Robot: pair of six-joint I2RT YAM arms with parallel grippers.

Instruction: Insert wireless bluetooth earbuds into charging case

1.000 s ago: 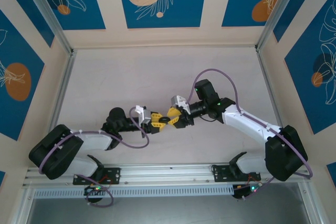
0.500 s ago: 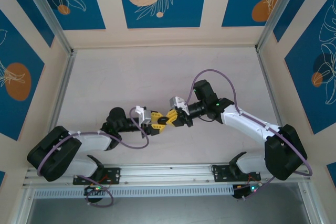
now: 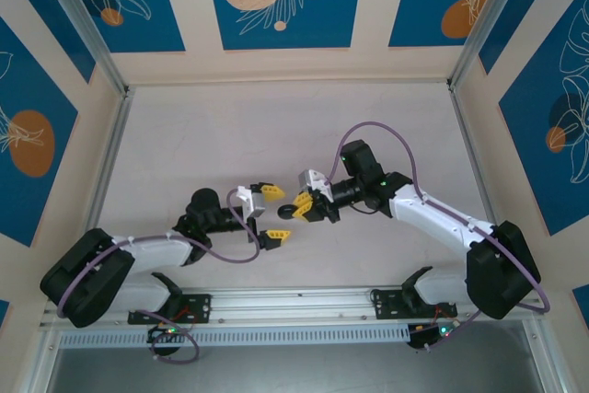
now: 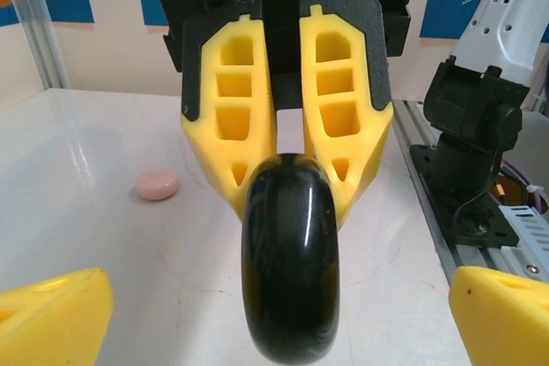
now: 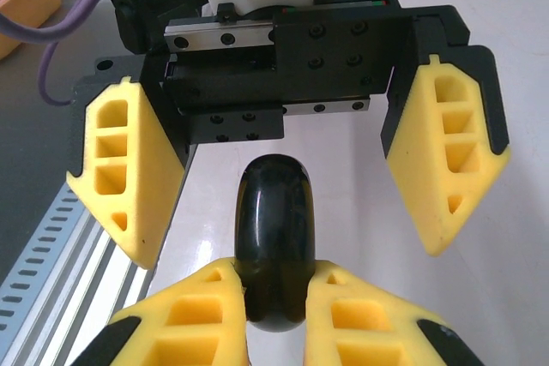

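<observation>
top view, centre frame: the left gripper point(image 3: 282, 212) has just let go, fingers spread wide, leaving the black case point(image 3: 288, 213) clamped in the right gripper point(image 3: 301, 206). left wrist: case on edge, lower centre. right wrist: handover looks complete, case apparently closed

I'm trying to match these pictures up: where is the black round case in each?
Top: black case near the centre.
Left wrist: lower centre, standing on edge.
Right wrist: lower centre.
Shared landmark: the right end effector clamped on it.
</observation>
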